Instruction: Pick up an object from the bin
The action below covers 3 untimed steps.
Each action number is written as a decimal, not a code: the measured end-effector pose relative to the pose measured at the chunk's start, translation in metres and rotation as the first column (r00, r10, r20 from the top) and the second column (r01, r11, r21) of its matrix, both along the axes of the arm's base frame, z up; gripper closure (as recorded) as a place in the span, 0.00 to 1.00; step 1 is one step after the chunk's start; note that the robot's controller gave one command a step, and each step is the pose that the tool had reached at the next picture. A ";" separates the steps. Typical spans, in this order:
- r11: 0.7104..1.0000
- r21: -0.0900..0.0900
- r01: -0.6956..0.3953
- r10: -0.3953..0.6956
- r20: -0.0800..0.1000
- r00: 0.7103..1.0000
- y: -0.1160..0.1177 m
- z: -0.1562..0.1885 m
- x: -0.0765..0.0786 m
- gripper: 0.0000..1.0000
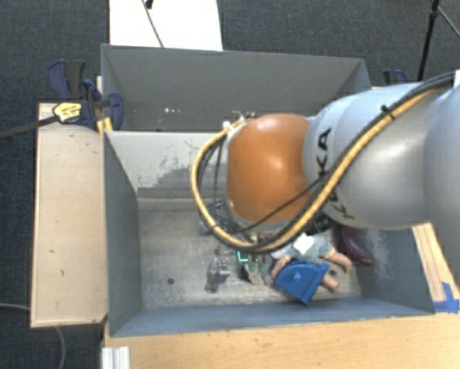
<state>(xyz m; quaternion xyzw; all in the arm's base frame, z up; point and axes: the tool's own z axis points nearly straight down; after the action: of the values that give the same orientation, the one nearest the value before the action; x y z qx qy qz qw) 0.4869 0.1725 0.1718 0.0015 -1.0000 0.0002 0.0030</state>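
Since nothing is seen held in the grip, the pick is judged not yet made, and the choice lies among the small heap at the front right of the bin floor. Nearest is a blue, blocky plastic piece [300,280], lying close to the front wall. Just behind it a pinkish, rounded thing [335,263] and a white-and-green scrap [306,246] are crowded together, with a dark purple thing [354,244] toward the right wall. The gripper [218,271] is seen low over bare floor just left of that heap, under the orange wrist cover [266,167]; whether it is spread or pressed together cannot be told. For a clean pick the blue piece would best be taken, being outermost in the heap. The gripper should be brought squarely over it and kept clear of the front wall of the bin [160,221], so that its neighbours are not dragged along.
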 end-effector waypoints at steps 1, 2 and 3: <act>1.000 0.002 0.005 -0.005 0.008 1.000 -0.001 0.004 0.002 0.00; 0.976 0.004 -0.220 0.220 0.018 0.975 -0.035 -0.034 0.013 0.00; 0.964 0.001 -0.268 0.268 0.008 0.963 -0.079 -0.045 0.044 0.00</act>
<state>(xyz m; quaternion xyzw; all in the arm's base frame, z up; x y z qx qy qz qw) 0.5306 0.0935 0.1272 0.1365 -0.9906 -0.0005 -0.0007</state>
